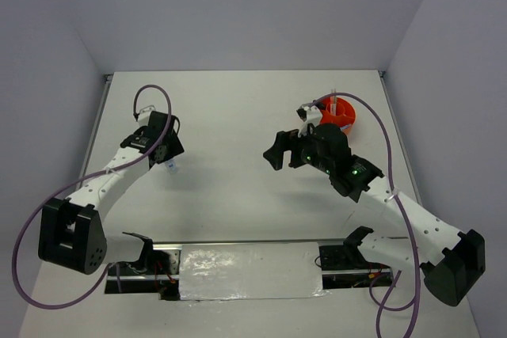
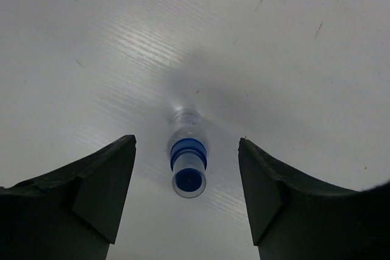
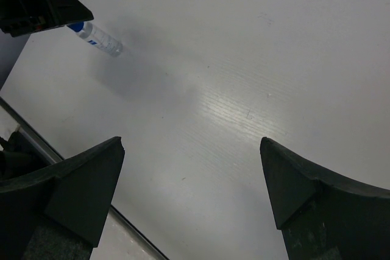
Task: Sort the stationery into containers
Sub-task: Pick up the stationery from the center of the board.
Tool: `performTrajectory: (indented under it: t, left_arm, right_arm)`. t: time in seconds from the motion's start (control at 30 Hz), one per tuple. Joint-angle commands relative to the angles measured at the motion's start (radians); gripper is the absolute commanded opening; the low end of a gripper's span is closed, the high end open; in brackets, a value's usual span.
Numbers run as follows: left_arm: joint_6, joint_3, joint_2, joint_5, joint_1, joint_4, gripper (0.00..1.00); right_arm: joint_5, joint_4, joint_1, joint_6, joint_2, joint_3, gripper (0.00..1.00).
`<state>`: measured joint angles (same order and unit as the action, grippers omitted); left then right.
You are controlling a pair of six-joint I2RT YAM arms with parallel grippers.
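A tiny clear bottle with a blue cap stands upright on the white table, cap end toward my left gripper. That gripper is open, one finger on each side of the bottle, not touching it. In the top view the bottle shows just under the left gripper. The right wrist view shows the bottle far off at upper left. My right gripper is open and empty over bare table, mid-table in the top view. The round orange tub stands behind the right arm with a thin white pen upright in it.
The table's near edge has a black rail and a shiny foil strip between the arm bases. Grey walls close in the left, back and right sides. Purple cables loop off both arms.
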<state>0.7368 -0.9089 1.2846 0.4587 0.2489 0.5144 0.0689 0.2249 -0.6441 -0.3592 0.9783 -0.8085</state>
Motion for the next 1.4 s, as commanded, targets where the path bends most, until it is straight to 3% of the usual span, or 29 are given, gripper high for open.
performTrajectory:
  t: [0.0,0.2,0.3,0.47,0.57,0.67,0.97,1.2,1.37]
  left_arm:
    - [0.003,-0.013,0.016,-0.035,-0.003,-0.048,0.78]
    - [0.012,0.031,0.004,-0.051,-0.003,-0.065,0.72]
    - [0.01,0.045,-0.004,-0.057,-0.003,-0.074,0.56]
    - [0.004,0.042,0.012,-0.052,-0.003,-0.07,0.41]
    - [0.001,0.044,-0.004,-0.051,-0.003,-0.068,0.25]
    - [-0.011,0.041,-0.019,-0.067,-0.003,-0.073,0.0]
    - [-0.024,0.004,-0.09,-0.163,0.027,-0.054,0.0]
    - [-0.046,-0.132,-0.1,-0.241,0.157,0.024,0.0]
    - [-0.068,-0.215,-0.108,-0.317,0.248,0.061,0.0]
  right_arm:
    - [0.019,-0.05,-0.012,-0.014,-0.021,0.017,1.0]
    - [0.028,-0.062,-0.017,-0.02,-0.001,0.032,1.0]
    - [0.029,-0.074,-0.019,-0.023,0.006,0.034,1.0]
    - [0.034,-0.088,-0.029,-0.032,0.017,0.038,1.0]
    - [0.034,-0.097,-0.034,-0.035,0.026,0.045,1.0]
    - [0.045,-0.134,-0.035,-0.043,0.049,0.064,1.0]
    - [0.106,-0.385,-0.132,0.031,0.226,0.111,1.0]
    - [-0.065,-0.524,-0.359,0.294,0.373,0.039,1.0]
    - [-0.093,-0.654,-0.367,0.385,0.411,0.031,0.98]
